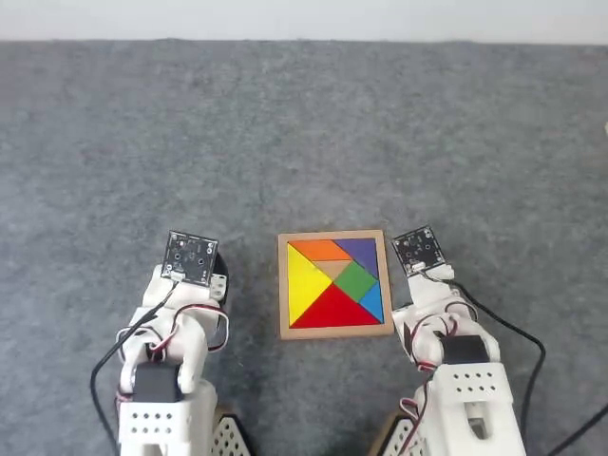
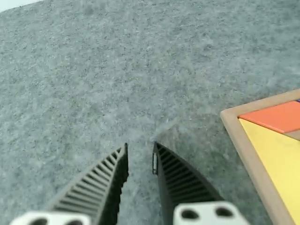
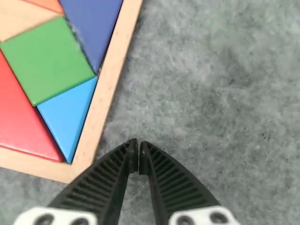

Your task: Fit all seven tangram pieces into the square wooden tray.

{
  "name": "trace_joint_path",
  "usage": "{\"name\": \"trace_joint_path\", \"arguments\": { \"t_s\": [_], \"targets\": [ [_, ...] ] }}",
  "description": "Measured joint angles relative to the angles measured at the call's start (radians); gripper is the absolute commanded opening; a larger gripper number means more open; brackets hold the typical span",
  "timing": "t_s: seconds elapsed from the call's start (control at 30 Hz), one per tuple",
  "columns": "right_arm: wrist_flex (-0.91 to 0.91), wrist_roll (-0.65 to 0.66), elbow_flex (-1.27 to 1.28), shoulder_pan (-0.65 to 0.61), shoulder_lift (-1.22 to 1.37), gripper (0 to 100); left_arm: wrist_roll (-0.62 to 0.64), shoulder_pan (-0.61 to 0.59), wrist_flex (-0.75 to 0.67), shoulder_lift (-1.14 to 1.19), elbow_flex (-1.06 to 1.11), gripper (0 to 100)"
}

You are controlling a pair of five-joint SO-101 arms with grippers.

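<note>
Hovering over the grey mat (image 2: 93, 70), the left gripper (image 2: 140, 153) has its jaws slightly parted and empty. The right gripper (image 3: 138, 150) is pinched closed on nothing, just beside the tray (image 3: 111, 84) corner. Between them the tangram pieces (image 1: 332, 304) fill the tray, with open mat ahead.

We count one wooden tray (image 1: 282, 285) mid-frame, seven pieces, orange piece (image 1: 318, 250), purple piece (image 1: 362, 252), yellow piece (image 1: 303, 283), tan piece (image 1: 332, 270), green piece (image 1: 356, 280), red piece (image 1: 337, 309), blue piece (image 1: 374, 301), two arms, left arm (image 1: 171, 347) lower left, right arm (image 1: 446, 356) lower right, one grey mat (image 1: 304, 133).
</note>
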Motion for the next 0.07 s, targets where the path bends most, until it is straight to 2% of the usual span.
{"name": "trace_joint_path", "arguments": {
  "t_s": [0.07],
  "targets": [
    [0.0, 0.0, 0.0, 0.0, 0.0, 1.7, 0.0, 0.0, 0.0, 0.0, 0.0, 9]
  ]
}}
